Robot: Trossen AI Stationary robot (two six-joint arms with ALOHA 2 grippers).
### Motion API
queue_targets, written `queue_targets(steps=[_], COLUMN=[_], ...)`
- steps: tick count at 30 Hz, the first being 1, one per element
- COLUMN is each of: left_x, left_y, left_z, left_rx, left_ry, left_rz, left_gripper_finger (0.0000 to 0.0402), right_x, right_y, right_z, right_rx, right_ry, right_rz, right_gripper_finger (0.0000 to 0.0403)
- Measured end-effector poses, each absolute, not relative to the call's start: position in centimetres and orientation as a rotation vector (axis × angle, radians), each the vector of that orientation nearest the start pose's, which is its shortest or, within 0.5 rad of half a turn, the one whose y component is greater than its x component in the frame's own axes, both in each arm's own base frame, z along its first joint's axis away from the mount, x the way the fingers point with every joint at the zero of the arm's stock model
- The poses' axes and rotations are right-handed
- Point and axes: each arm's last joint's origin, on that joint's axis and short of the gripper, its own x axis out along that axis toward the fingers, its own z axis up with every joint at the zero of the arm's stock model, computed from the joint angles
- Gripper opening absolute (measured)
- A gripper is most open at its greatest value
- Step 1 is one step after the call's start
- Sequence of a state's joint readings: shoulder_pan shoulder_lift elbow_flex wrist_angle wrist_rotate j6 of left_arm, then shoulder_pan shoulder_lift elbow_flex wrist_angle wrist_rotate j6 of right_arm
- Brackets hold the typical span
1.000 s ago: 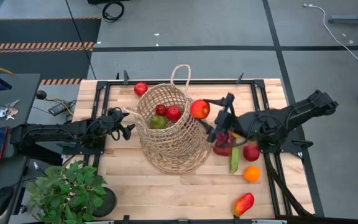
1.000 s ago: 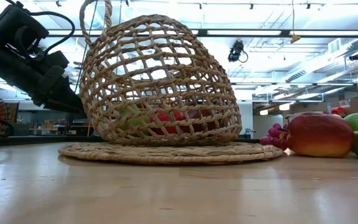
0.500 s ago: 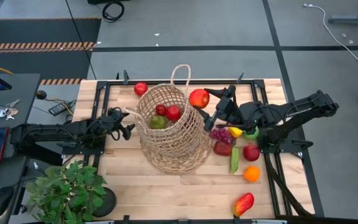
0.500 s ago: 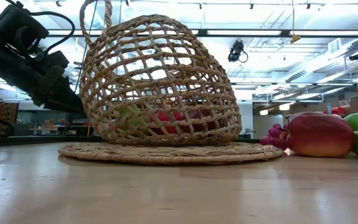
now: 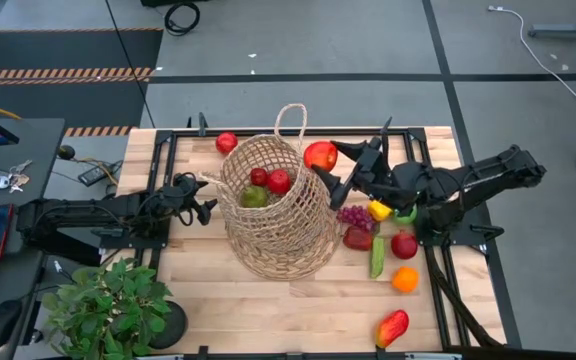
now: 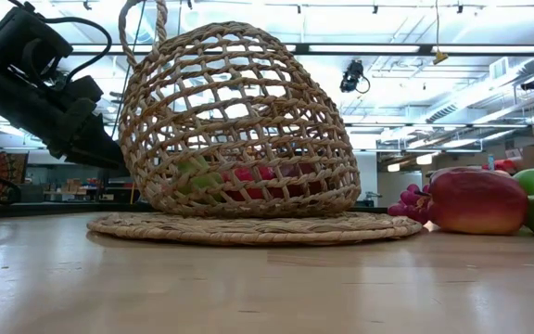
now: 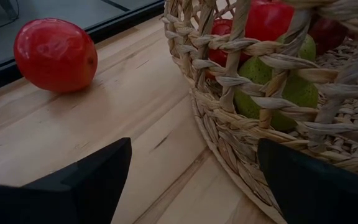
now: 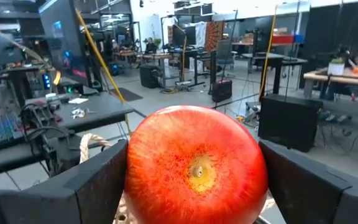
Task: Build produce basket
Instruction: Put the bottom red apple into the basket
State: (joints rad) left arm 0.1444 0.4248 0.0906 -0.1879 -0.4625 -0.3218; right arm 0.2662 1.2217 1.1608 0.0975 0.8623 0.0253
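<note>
The tan wicker basket (image 5: 273, 215) stands on the table's middle, bulging and leaning; the low view (image 6: 239, 125) shows it on its flat woven base. Two red fruits (image 5: 280, 181) and a green one (image 5: 255, 197) lie inside. My right gripper (image 5: 326, 165) is shut on a red apple (image 5: 320, 156) just beyond the basket's right rim. My left gripper (image 5: 208, 205) is open and empty at the basket's left side, low over the table, with the basket wall (image 7: 241, 81) in front of it. My right gripper pinches the red apple between its two fingers, one on each side (image 8: 135, 168). The fingers (image 5: 353, 150) come level from the table's right, one on the apple's far side and one on its near side. The apple is lifted clear, its dimpled end (image 8: 197, 171) facing the wrist camera.
A red fruit (image 5: 227, 142) lies at the far edge left of the basket, also in the left wrist view (image 7: 55, 55). Right of the basket lie grapes (image 5: 356, 215), a yellow pepper (image 5: 379, 211), red pieces (image 5: 403, 245), a green piece (image 5: 377, 257), an orange (image 5: 405, 280) and a mango (image 5: 392, 327). A potted plant (image 5: 108, 305) stands near left.
My right gripper has carried the red apple from beside the basket's right wall toward the far edge, still shut on it. The arm has drawn off the produce on the right, so the grapes and yellow pepper now show. Basket and left arm have kept still.
</note>
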Motion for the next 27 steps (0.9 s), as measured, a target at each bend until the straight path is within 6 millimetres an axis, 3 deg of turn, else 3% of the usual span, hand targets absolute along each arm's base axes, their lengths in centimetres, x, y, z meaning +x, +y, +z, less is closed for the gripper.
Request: queue_targets(steps=[9, 14, 20, 27], left_x=[10.9, 10.9, 10.9, 10.9], left_y=[2.9, 2.9, 2.9, 2.9], left_z=[14.2, 14.2, 14.2, 14.2], left_rx=[-0.221, -0.221, -0.221, -0.221], left_ry=[0.422, 0.422, 0.423, 0.422], left_rz=[0.67, 0.67, 0.67, 0.67], left_gripper_finger=[0.0357, 0.0357, 0.0357, 0.0357], right_x=[25.8, 25.6, 25.3, 25.5], right_y=[7.5, 8.4, 8.3, 7.4], right_z=[39.4, 38.2, 37.0, 36.9], right_rx=[-0.392, -0.739, -1.129, -1.381], right_ry=[0.094, 0.224, 0.376, 0.461], right_rz=[-0.359, -0.228, -0.135, -0.147], right_gripper_finger=[0.035, 0.035, 0.0351, 0.0362])
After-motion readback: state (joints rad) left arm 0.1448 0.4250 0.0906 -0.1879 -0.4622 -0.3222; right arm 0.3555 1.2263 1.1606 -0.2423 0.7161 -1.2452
